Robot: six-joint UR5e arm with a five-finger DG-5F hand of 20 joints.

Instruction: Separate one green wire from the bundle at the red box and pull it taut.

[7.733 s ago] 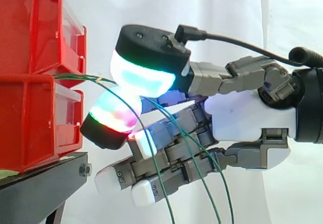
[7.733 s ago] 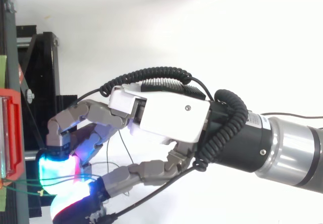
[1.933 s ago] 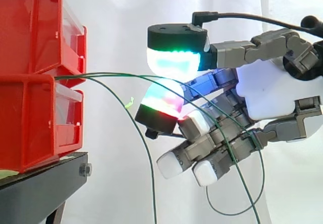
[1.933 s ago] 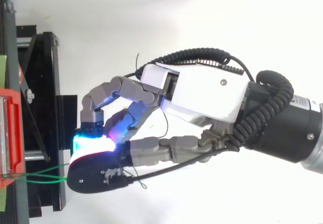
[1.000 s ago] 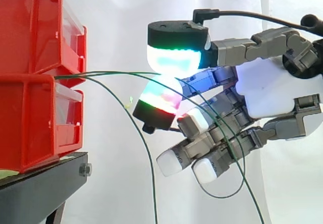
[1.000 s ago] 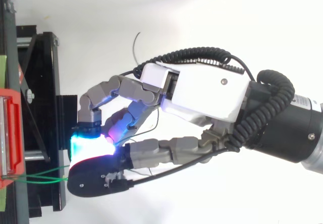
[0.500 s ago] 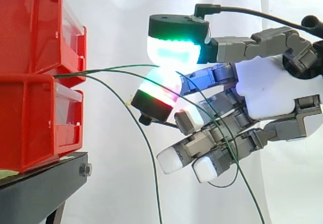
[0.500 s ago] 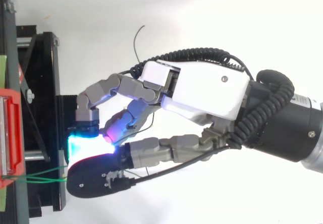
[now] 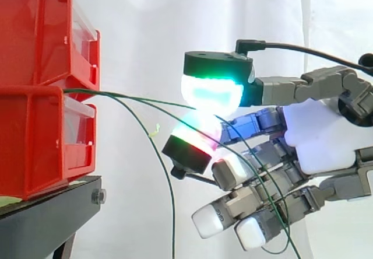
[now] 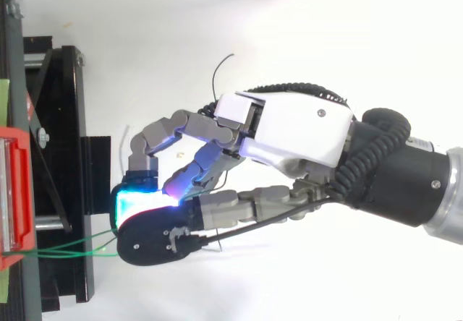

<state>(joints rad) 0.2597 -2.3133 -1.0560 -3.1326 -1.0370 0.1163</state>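
Green wire (image 9: pixel 140 99) between hand's (image 9: pixel 320 136) pads (image 9: pixel 213 93)

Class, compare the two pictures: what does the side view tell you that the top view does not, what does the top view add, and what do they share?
Side view: the two red plastic bins are stacked, the green wires leave between them, and one slack green wire droops downward. Top view: the arm's black and silver wrist behind the hand, and the black stand from above. Both: the hand pinching one thin green wire between its glowing pads.
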